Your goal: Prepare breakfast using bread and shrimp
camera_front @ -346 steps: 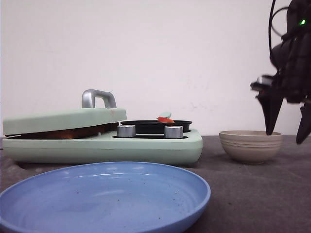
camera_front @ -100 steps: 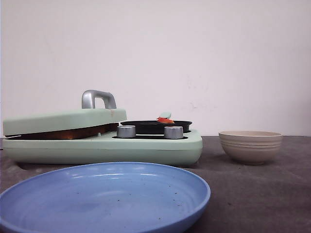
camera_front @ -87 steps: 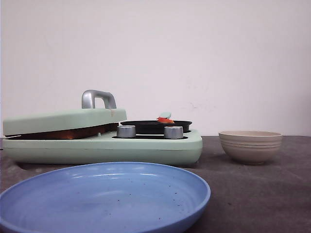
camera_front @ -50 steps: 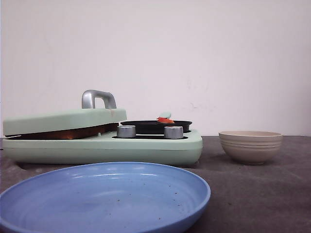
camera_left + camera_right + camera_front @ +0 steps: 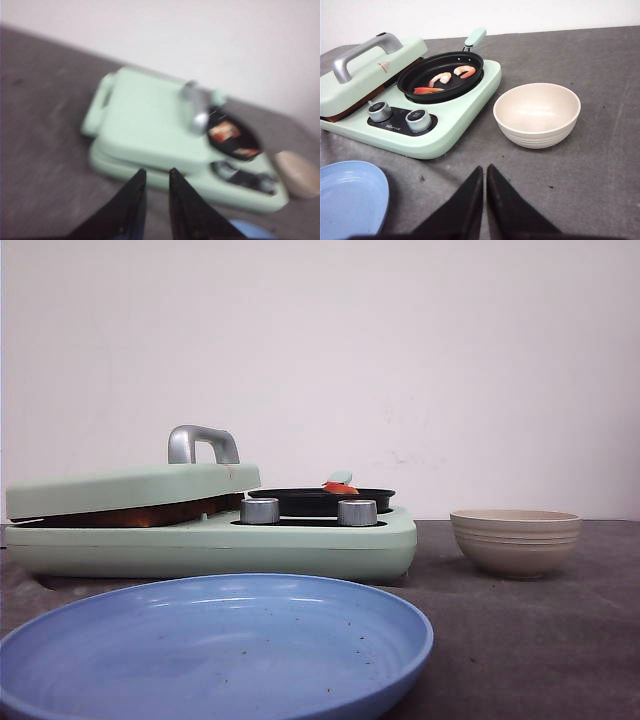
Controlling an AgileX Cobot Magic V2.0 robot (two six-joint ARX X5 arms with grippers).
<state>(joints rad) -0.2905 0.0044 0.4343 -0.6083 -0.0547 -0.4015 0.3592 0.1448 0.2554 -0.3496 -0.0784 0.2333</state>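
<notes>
Shrimp [image 5: 449, 78] in black pan [image 5: 440, 75] on green cooker [image 5: 445, 130]; bread [image 5: 130, 514] edge showing under cooker lid [image 5: 130, 487]. Left gripper [image 5: 156, 176] narrow, empty — right gripper [image 5: 484, 172] closed, empty. Open tabletop [image 5: 600, 165] around beige bowl [image 5: 537, 115]; blue plate [image 5: 215, 650] nearest.

Blurred green cooker [image 5: 165, 145] below end effector [image 5: 156, 182]

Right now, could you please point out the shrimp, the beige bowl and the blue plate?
shrimp [image 5: 440, 78]: right wrist view, middle of one curled piece.
beige bowl [image 5: 537, 131]: right wrist view, outer wall.
blue plate [image 5: 215, 650]: front view, bare inner surface.
</notes>
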